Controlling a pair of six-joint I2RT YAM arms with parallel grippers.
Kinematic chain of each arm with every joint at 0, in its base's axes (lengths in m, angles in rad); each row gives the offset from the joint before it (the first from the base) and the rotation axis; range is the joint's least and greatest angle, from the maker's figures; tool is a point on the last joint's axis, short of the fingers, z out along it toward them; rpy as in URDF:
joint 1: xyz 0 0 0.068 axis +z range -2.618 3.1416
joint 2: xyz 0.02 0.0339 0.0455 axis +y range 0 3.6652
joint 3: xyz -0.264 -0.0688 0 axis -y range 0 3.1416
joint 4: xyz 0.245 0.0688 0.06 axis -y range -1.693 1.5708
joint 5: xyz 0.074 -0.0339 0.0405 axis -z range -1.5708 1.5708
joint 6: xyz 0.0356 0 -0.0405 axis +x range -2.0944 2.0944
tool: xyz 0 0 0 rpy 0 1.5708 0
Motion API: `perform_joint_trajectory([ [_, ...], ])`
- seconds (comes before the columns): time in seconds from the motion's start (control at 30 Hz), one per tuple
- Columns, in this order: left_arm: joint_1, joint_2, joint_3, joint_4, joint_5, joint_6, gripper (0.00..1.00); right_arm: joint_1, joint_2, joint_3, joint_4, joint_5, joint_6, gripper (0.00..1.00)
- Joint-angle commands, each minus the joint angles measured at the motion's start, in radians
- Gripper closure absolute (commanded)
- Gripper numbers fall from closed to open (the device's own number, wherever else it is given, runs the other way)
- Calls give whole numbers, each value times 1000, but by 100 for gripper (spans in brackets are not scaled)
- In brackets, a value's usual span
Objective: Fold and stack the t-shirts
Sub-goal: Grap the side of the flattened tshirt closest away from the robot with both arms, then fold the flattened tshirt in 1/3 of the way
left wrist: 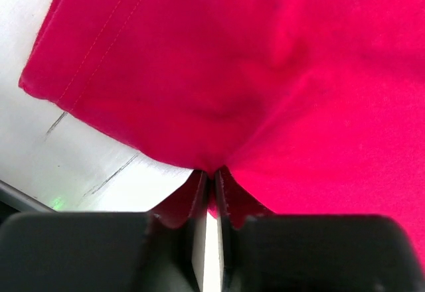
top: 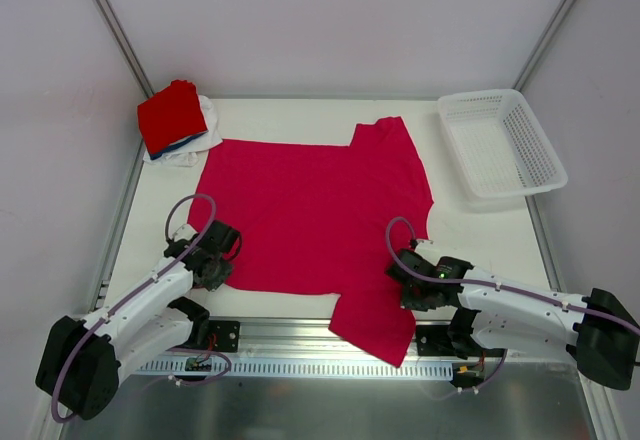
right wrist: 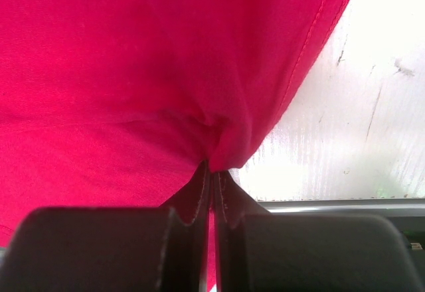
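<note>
Pink shirt [top: 310, 210]: spread flat across the middle of the table [top: 470, 230], lying sideways. One sleeve points to the table's far edge. The other hangs over its near edge.
Stack [top: 172, 115]: folded shirts at the table's far-left corner, red on top, with blue and white edges showing beneath.
Basket [top: 518, 188]: at the table's far-right corner, apart from the pink shirt.
Left gripper [top: 215, 260]: clenched on the pink shirt's corner nearest the table's near-left side. In the wrist view, cloth puckers into the closed jaws.
Right gripper [top: 410, 282]: clenched on the pink shirt's edge toward the table's near-right side, just above the hanging sleeve, with a small gather of cloth pinched between the fingers.
Handling: thin, soft and light, with no stiffness. It will sag and drape between the two holds, and the free sleeve will likely trail.
Grip risk: each pinch is shallow and at the very edge (possibly one layer only), so a quick pull could slip it free.
Where to hold: the edge and corner points as now, kept level and moved together.
Step, as judged: first fold, carrying the near side over toward the table's far edge.
</note>
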Motion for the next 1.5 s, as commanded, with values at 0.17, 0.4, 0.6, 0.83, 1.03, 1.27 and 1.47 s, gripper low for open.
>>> perform_joint_trajectory([
  [0.17,-7,21,13,-17,-13,40,100,1,-17,17,-26,51,8,99],
  [0.4,-8,-11,81,-17,-20,94,100,1,-35,94,-46,109,-14,99],
  [0.6,-7,-10,135,-17,-34,129,100,1,51,186,-31,135,-54,99],
  [0.83,-6,-11,185,-17,-81,160,100,3,146,254,8,158,-91,99],
  [1.03,-8,3,221,-16,-114,178,100,1,212,315,17,201,-132,100],
  [1.27,-6,55,282,-14,-144,214,100,-2,293,418,11,255,-192,99],
  [1.47,-8,85,297,-14,-146,224,100,-10,348,485,-3,293,-229,99],
])
